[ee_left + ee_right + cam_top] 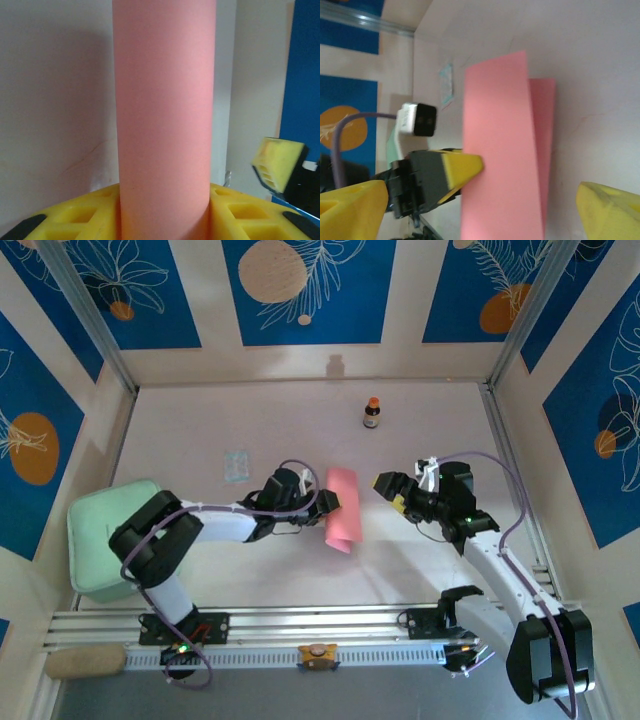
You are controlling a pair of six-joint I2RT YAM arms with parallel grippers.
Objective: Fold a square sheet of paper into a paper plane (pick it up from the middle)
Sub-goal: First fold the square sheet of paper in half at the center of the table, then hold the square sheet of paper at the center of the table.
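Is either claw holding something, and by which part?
The left gripper pinches the folded pink sheet at its long edge; the right gripper is open, holding nothing.

The square sheet of paper (341,508) is salmon-pink and plain, folded in 2 into a long narrow strip with 1 layer slightly offset. It sits mid-table, pinched at 1 long edge by my left gripper (324,502).

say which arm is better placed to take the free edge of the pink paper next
Right, most likely. The left gripper is shut on the square sheet of paper, holding it folded over, so it is busy. The right gripper is open and faces the sheet's free side.
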